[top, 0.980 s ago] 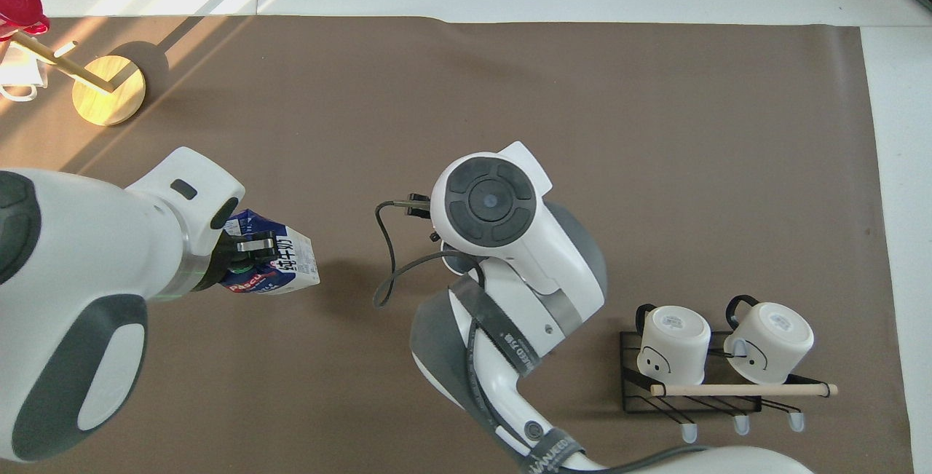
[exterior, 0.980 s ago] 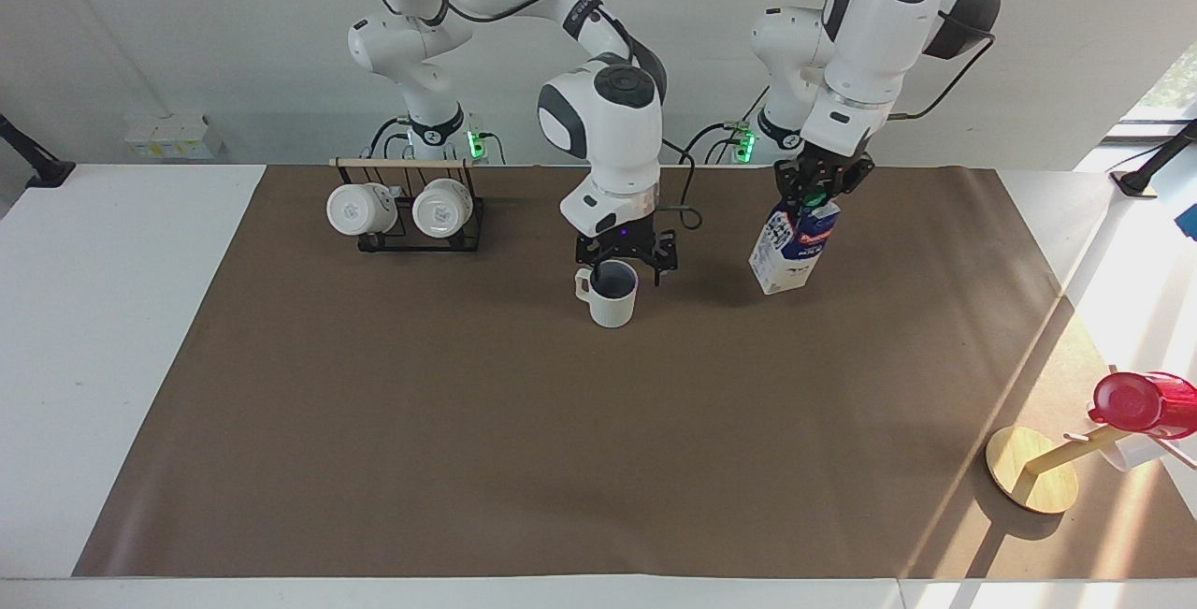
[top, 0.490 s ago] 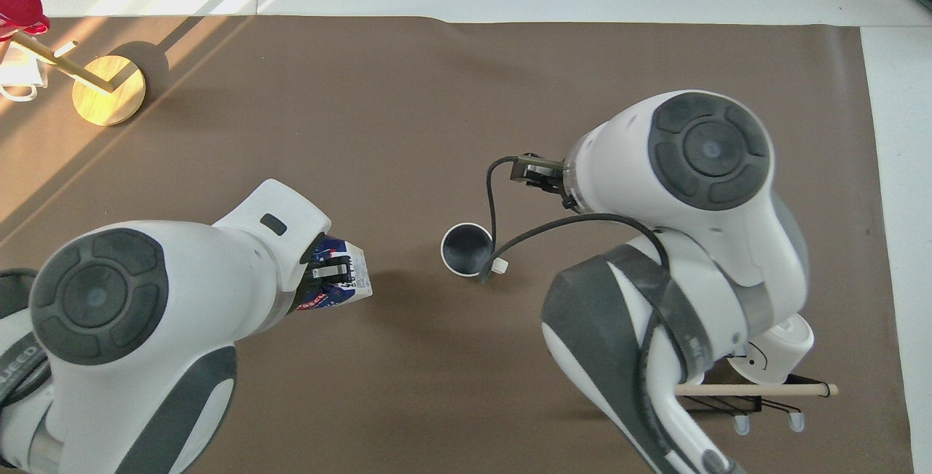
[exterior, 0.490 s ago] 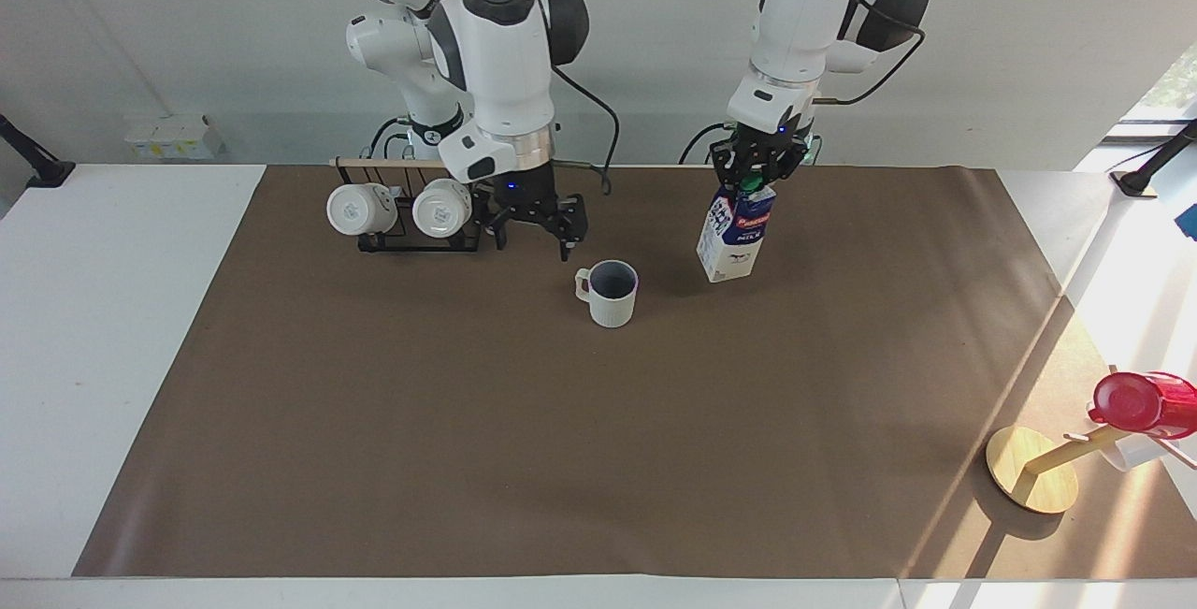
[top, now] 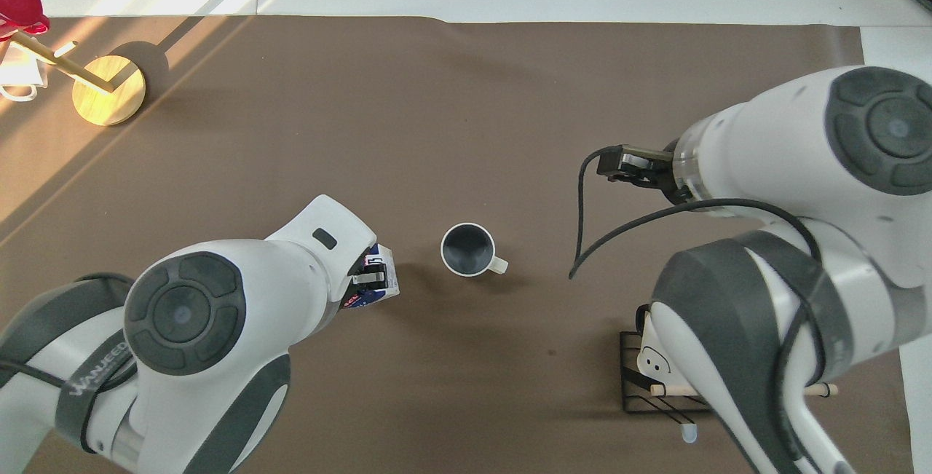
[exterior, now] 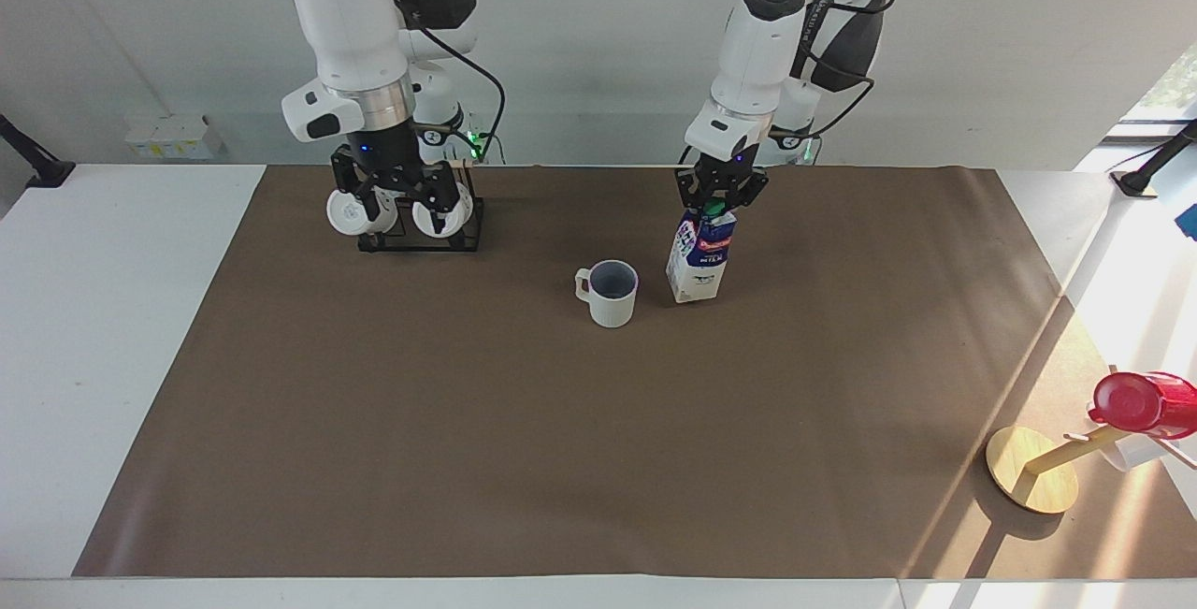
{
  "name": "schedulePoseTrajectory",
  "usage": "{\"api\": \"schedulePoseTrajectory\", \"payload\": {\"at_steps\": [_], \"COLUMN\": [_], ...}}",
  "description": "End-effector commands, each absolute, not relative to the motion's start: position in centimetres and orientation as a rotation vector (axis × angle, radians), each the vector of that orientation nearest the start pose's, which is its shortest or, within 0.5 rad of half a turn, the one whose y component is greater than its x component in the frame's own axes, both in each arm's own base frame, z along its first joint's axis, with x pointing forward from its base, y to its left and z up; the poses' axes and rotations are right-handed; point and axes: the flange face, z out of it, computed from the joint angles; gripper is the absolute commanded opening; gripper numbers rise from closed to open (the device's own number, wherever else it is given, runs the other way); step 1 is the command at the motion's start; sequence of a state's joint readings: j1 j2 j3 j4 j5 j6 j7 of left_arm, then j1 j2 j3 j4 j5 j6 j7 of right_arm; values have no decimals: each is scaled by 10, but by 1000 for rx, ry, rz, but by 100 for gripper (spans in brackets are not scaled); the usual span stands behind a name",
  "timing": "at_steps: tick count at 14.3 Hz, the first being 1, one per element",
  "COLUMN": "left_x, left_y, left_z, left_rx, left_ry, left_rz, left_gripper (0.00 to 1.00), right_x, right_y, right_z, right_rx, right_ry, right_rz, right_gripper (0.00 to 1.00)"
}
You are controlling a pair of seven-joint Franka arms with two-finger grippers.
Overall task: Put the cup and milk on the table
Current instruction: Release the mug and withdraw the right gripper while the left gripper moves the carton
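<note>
Gripping milk (exterior: 698, 258) top beside cup (exterior: 612, 292): left claw (exterior: 719, 196).

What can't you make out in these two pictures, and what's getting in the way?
- Overhead view: most of the milk is covered by the left arm, so is the left gripper.
- Facing view: whether the milk's base touches the table is unclear.
- Overhead view: the mug rack is mostly hidden under the right arm.
- Both views: the red cup is cut by the edge.
</note>
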State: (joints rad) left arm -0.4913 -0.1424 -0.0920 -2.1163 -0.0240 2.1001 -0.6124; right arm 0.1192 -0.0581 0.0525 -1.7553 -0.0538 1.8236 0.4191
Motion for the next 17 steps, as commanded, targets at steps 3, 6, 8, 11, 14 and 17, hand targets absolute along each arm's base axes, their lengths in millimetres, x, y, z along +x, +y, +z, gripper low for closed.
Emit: {"api": "schedulePoseTrajectory", "payload": {"at_steps": [3,6,8,11,14,17], "left_x": [436,432,432,429,430,433], "left_y": [-295,-301,-300,-299,-299,-301], "left_z": [480,464,463,453,451,460], "left_rx": [-3229,-3232,-3231,-3228,-3225,-3230], "left_ry": [-75,-49,-45,-48,-46,-114], "left_rz": [-182,-187,-186,-180,-171,-176], "left_gripper": [31,32,33,33,64,100], "right_x": [544,546,545,544,540,539], "right_y": [51,40,31,31,32,33], "right_z": [625,650,663,669,665,665], "right_rx": [-3124,-3125,-3137,-3147,-3146,-3146], "right_ry": [277,229,251,225,219,217], "right_rz": [-219,-231,-166,-125,-108,-105], "right_gripper": [100,100,100,100,100,100]}}
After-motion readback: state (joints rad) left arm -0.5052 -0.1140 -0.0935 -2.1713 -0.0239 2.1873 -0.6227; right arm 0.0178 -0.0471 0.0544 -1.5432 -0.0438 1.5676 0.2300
